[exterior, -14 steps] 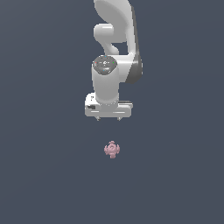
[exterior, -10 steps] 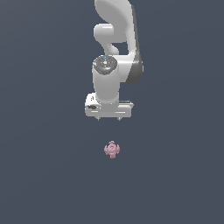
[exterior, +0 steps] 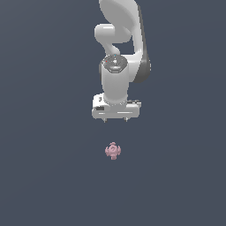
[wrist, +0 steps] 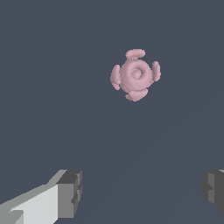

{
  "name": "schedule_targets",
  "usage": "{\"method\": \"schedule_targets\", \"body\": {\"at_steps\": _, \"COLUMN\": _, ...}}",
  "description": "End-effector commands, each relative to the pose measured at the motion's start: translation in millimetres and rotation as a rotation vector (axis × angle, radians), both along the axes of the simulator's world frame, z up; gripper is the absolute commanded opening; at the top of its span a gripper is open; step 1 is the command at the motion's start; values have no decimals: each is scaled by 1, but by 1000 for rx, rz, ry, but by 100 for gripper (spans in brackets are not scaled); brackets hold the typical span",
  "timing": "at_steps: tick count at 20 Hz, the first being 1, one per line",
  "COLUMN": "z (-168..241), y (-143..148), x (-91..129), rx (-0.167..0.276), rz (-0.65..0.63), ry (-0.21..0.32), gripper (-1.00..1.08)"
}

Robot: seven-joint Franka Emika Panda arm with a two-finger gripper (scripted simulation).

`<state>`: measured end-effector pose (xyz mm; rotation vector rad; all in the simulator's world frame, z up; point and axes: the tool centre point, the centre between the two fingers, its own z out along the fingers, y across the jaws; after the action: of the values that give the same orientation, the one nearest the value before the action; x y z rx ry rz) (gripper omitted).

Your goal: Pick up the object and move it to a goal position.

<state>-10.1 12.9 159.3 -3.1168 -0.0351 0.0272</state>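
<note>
Findings, taken from the exterior view's left across to its right.

The left of the scene is bare dark tabletop (exterior: 44, 176); nothing there bears on your approach.

At centre, the gripper (exterior: 115, 119) hangs from the white arm (exterior: 121, 44), pointing down, well apart from the surface. The wrist view shows its two fingertips (wrist: 70, 192) standing far apart with nothing between them: the jaws are released and empty.

The object (exterior: 113, 151), a small pink knob with a round dimpled hub and four rounded lobes, lies on the tabletop nearer the camera than the gripper and close to its centreline. In the wrist view the object (wrist: 135, 75) sits clear ahead of the fingertips, not between them, so you are not yet over it.

The right of the scene is likewise bare. No goal marker is visible in either view.

Recommendations for the step in hand, the approach, as judgement only:
- Translate the gripper over the object first, so the hub falls midway between the fingertips, then descend.
- Keep the jaws spread until the fingertips flank the piece.
- Close on the hub or across two opposite lobes; a pinch on a single lobe would likely twist or squirt it out.
- Descend low enough; the piece is small and sits flat.
</note>
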Motion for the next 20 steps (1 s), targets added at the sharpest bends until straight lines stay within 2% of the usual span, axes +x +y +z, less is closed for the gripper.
{"method": "schedule_targets", "body": {"at_steps": 1, "z": 0, "y": -1, "x": 0, "rx": 0, "rz": -4, "ry": 0, "gripper": 100}}
{"method": "schedule_targets", "body": {"at_steps": 11, "z": -8, "y": -3, "x": 16, "rx": -1, "rz": -101, "ry": 1, "gripper": 100}}
{"method": "schedule_targets", "body": {"at_steps": 20, "z": -26, "y": -7, "x": 47, "rx": -7, "rz": -303, "ry": 1, "gripper": 100}}
